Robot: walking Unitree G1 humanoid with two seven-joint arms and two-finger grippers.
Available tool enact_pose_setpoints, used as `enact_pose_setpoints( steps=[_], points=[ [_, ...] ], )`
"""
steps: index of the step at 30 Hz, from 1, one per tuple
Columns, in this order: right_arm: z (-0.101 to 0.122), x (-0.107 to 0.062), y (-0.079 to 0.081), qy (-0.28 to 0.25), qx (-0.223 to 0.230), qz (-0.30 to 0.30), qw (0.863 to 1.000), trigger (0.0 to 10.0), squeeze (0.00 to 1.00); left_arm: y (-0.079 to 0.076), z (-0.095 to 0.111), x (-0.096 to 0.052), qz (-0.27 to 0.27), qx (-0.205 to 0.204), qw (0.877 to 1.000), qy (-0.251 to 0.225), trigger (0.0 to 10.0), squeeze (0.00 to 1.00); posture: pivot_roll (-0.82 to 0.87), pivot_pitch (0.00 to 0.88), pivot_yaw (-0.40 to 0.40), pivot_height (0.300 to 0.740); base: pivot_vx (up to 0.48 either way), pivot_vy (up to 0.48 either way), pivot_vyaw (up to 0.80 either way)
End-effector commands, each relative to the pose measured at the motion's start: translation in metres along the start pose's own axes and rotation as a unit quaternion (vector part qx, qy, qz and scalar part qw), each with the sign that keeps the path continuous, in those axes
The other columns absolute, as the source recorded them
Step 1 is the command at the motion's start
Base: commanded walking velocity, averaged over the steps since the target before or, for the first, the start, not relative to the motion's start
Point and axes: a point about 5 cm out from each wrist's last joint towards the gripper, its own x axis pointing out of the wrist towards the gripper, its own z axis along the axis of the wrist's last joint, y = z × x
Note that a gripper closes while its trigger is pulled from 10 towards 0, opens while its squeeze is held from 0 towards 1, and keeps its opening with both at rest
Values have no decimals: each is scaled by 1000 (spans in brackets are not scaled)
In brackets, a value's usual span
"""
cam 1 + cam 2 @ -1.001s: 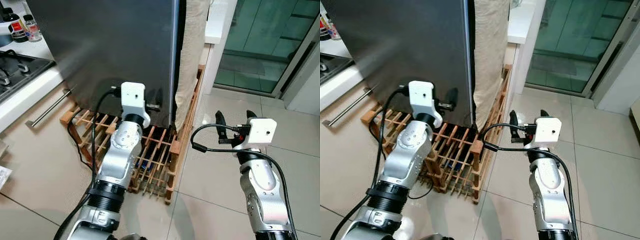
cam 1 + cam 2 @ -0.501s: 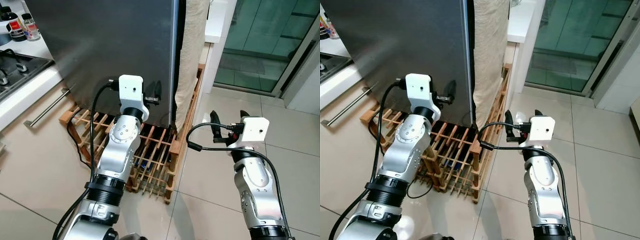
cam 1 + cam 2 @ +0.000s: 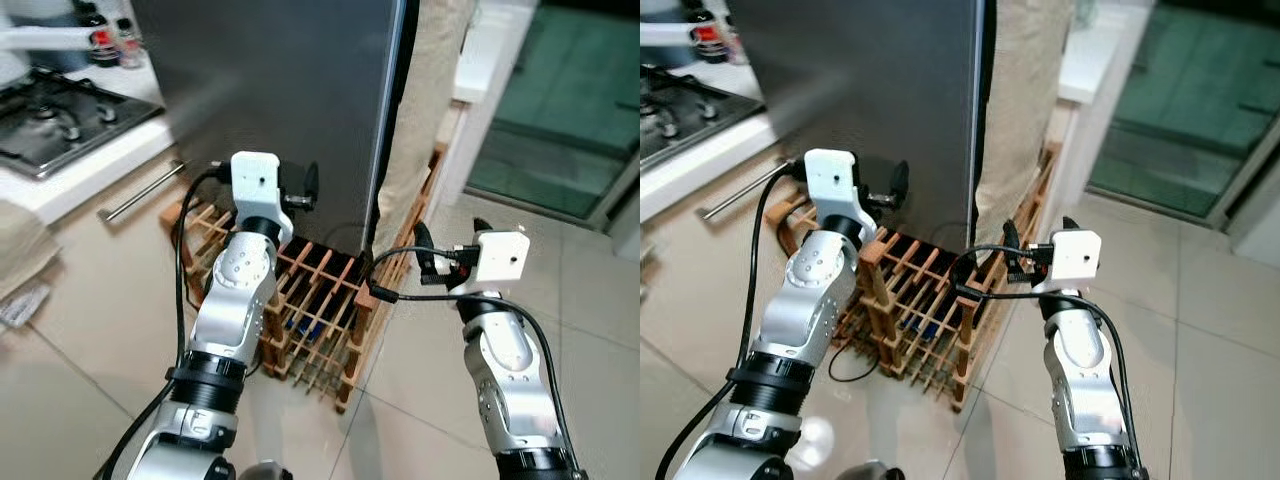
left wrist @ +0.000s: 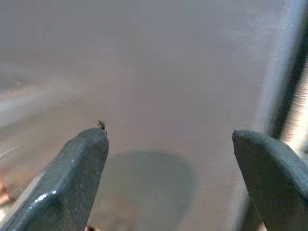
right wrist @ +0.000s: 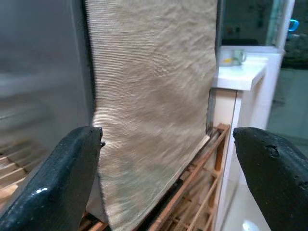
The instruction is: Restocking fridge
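Observation:
The fridge (image 3: pixel 290 90) is a tall dark steel box with its door shut, standing on a wooden rack. My left gripper (image 3: pixel 298 186) is raised in front of the lower part of the door, close to its right edge, open and holding nothing. In the left wrist view the two fingers (image 4: pixel 77 178) face the bare steel door (image 4: pixel 159 72). My right gripper (image 3: pixel 450 235) hovers lower to the right of the fridge, open and holding nothing. In the right wrist view its fingertips (image 5: pixel 67 183) frame a beige cloth (image 5: pixel 154 96) hanging down the fridge's side.
A wooden wine rack (image 3: pixel 320 310) lies on the tiled floor under and before the fridge. A gas hob (image 3: pixel 60 100) and bottles (image 3: pixel 110 45) sit on the counter at the left, with a drawer handle (image 3: pixel 140 190) below. A glass door (image 3: pixel 570 130) is at the right.
The camera has shifted, so the whole scene sits further right. My left gripper has risen closer to the fridge door. My right gripper has drawn left toward the fridge's side.

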Motion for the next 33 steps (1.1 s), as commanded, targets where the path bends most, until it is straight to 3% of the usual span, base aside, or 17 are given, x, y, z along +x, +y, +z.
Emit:
enact_pose_setpoints(
  steps=[1,7,14,19,33],
  points=[
    [-1,0,-6,4,0,-7,1000,10000,0,-9,6,2,-27,3,1000,-14,10000,0,-58,0,36,740,0,0,0],
    [-1,2,-2,2,1,-2,1000,10000,0,-8,5,4,-32,22,999,-6,10000,0,-54,0,44,740,0,0,0],
    [-2,1,-1,2,-3,2,1000,10000,0,-9,-1,3,-46,7,999,5,10000,0,-56,0,38,740,0,-308,0],
    [-3,2,2,7,-7,16,1000,10000,0,-7,-7,4,-28,-15,999,22,10000,0,-56,0,16,740,48,-415,669],
    [0,6,2,1,-15,23,1000,10000,0,-3,-5,10,-12,-21,1000,20,10000,0,-70,0,22,740,274,-374,614]
  ],
)
